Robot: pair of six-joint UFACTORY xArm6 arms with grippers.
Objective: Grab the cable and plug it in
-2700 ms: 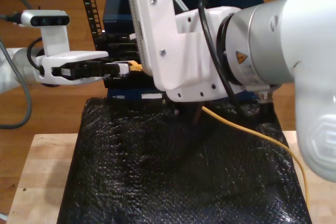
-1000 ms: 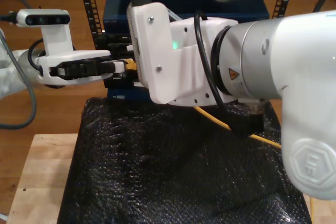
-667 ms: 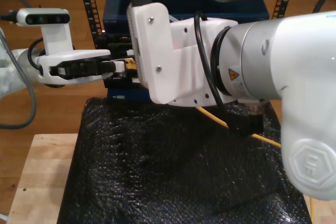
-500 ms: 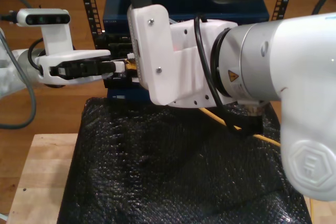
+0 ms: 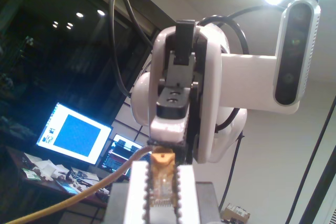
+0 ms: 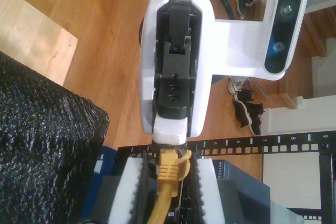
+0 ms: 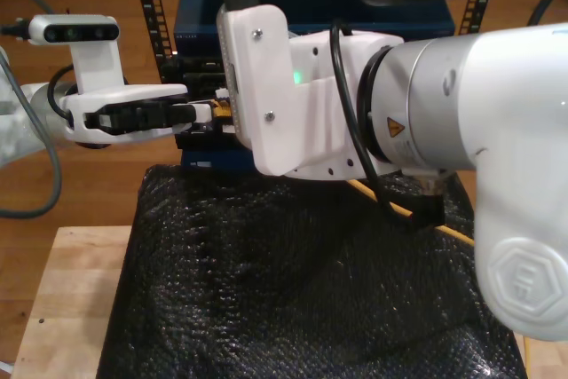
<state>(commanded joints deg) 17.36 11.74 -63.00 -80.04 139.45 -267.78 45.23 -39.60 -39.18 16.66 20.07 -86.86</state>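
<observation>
I pinch the cable [image 6: 169,174] behind its plug [image 5: 162,182] between both hands, my first hand [image 5: 162,195] and my second hand [image 6: 167,192], steadying it toward the rack [image 7: 191,95] at twelve o'clock.

First arm: reaches in level from the exterior view's left, wrist camera on top.
My first gripper [image 7: 209,113]: fingers [image 5: 137,192] closed on the plug end of the cable [image 6: 169,169].
Second arm: large in the foreground, coming from the exterior view's right, wrist turned toward the first arm.
My second gripper [image 5: 168,136]: fingers [image 6: 131,192] closed on the cable's boot, tip to tip with my first gripper.
</observation>
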